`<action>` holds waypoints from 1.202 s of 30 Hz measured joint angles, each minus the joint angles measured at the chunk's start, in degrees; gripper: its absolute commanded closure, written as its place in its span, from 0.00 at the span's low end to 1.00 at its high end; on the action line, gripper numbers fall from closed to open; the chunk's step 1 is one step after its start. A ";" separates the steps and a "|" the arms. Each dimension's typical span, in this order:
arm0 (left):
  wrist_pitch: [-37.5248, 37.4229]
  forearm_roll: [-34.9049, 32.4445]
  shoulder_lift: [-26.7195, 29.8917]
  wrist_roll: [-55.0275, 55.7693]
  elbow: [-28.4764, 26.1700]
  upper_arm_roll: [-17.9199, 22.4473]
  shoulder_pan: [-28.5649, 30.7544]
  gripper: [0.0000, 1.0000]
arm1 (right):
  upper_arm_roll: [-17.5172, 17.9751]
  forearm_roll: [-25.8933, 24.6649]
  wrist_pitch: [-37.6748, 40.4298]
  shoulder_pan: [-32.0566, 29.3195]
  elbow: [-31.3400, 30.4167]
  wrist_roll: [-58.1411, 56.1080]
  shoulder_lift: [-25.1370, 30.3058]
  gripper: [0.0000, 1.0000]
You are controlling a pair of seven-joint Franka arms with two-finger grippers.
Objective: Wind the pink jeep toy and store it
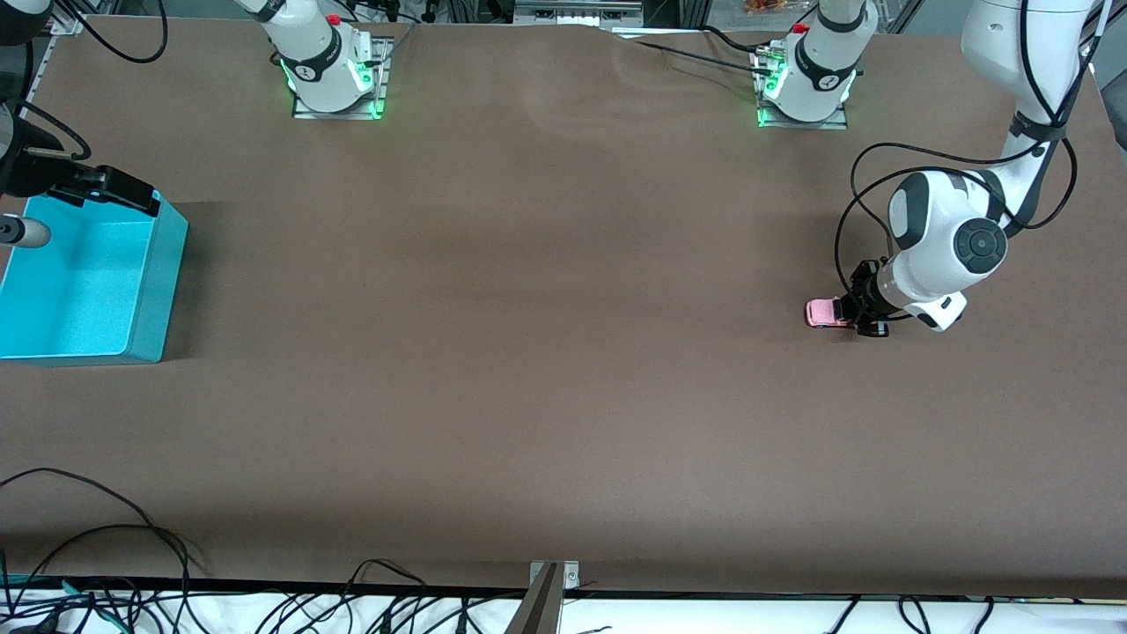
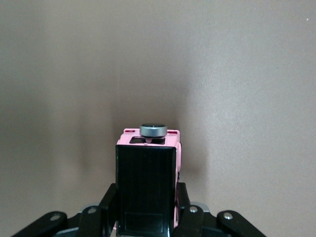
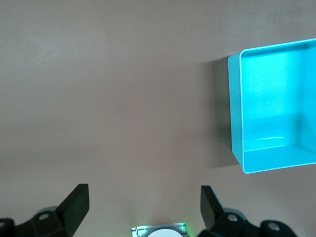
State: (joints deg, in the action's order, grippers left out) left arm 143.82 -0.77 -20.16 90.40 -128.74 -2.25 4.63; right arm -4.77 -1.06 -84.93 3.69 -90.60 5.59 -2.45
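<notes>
Jaws of left gripper [image 2: 146, 217] clamp pink jeep toy [image 2: 148, 182].

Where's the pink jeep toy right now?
In the front view the pink jeep toy sits on the table toward the left arm's end, clamped in the left gripper, with the turquoise bin at the right arm's end.

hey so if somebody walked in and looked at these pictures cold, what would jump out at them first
Probably the pink jeep toy at the left arm's end of the brown table, with the left tool low over it and shut on it. Next, the bright turquoise bin at the right arm's end of the table, with nothing in it. The right tool hangs open above the table beside that bin.
</notes>
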 measured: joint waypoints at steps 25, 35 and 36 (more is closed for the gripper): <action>3.23 -7.45 -0.34 0.00 -0.34 0.06 7.69 0.80 | -0.04 -0.01 0.00 -0.02 0.00 0.00 0.00 0.00; 4.39 -9.80 -0.53 -0.19 -0.31 0.00 10.49 0.80 | -0.04 -0.01 0.00 -0.03 0.00 0.00 -0.01 0.00; 4.50 -10.08 -0.56 -0.19 -0.31 0.00 10.73 0.80 | -0.04 -0.01 0.00 -0.03 0.00 0.00 -0.01 0.00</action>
State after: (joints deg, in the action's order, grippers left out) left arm 148.32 -10.86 -20.71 90.21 -129.05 -2.25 15.35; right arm -4.82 -1.07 -84.93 3.66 -90.60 5.59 -2.45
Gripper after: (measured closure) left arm 0.502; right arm 0.000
